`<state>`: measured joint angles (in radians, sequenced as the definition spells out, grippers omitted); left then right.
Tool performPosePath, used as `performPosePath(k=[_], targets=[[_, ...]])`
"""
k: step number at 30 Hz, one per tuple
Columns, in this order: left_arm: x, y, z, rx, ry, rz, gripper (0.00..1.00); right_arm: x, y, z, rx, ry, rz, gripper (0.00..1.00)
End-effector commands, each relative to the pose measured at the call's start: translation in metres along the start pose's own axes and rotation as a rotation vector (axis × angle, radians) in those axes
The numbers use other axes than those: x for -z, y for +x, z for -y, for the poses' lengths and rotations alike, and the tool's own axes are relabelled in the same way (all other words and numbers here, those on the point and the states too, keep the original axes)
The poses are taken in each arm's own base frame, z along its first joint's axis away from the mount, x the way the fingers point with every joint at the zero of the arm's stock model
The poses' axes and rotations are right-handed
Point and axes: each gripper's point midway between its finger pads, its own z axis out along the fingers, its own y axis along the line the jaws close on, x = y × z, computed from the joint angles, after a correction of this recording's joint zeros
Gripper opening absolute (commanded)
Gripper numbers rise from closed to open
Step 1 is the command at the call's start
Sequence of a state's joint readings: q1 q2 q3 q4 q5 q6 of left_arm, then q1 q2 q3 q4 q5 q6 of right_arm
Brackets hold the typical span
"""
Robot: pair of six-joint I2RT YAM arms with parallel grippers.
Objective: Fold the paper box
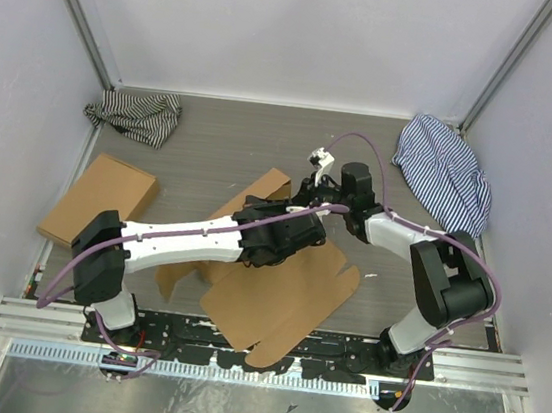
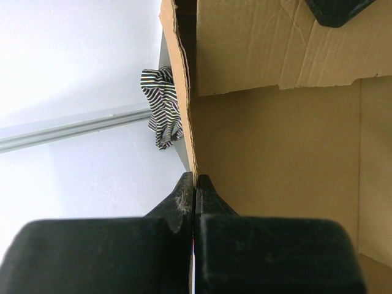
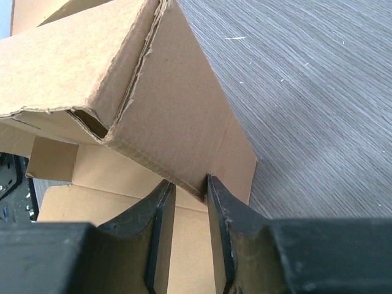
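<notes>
The paper box is a brown cardboard sheet lying part-folded in the middle of the table, with one panel raised toward the back. In the left wrist view my left gripper is shut on the thin edge of an upright wall of the paper box. The right wrist view shows my right gripper open, its two fingers straddling the lower edge of a folded-up flap of the paper box. The right finger touches that flap. Both arms meet over the sheet's far half.
A second flat brown cardboard box lies at the left. One striped cloth is bunched at the back left, another at the back right. White walls close the table on three sides; a metal rail runs along the near edge.
</notes>
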<state>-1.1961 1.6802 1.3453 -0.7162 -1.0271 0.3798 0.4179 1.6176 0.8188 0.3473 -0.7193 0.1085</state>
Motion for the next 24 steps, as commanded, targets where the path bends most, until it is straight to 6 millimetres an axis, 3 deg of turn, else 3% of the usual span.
performPosePath(k=[1, 3, 8, 10, 12, 16, 21, 24], targets=[[0.005, -0.026, 0.025, 0.038, 0.106, 0.080, 0.00, -0.012, -0.027, -0.018, 0.070, -0.065, 0.067, 0.33], [0.006, -0.027, 0.027, 0.043, 0.111, 0.081, 0.00, -0.014, -0.028, -0.019, 0.072, -0.065, 0.065, 0.32], [0.009, -0.025, 0.023, 0.074, 0.106, 0.076, 0.00, -0.012, -0.029, -0.011, 0.073, -0.008, 0.069, 0.02], [0.011, -0.025, 0.019, 0.107, 0.103, 0.075, 0.01, -0.009, -0.029, -0.009, 0.078, 0.021, 0.075, 0.01], [0.014, -0.025, 0.014, 0.143, 0.100, 0.075, 0.12, -0.006, -0.029, -0.007, 0.080, 0.042, 0.077, 0.01], [0.022, -0.026, 0.007, 0.230, 0.116, 0.078, 0.51, -0.005, -0.027, -0.005, 0.068, 0.062, 0.069, 0.01], [0.035, -0.026, 0.000, 0.357, 0.164, 0.112, 0.61, -0.003, -0.028, 0.000, 0.046, 0.100, 0.069, 0.01], [0.045, -0.024, -0.018, 0.460, 0.147, 0.149, 0.61, -0.001, -0.031, 0.004, 0.038, 0.133, 0.074, 0.01]])
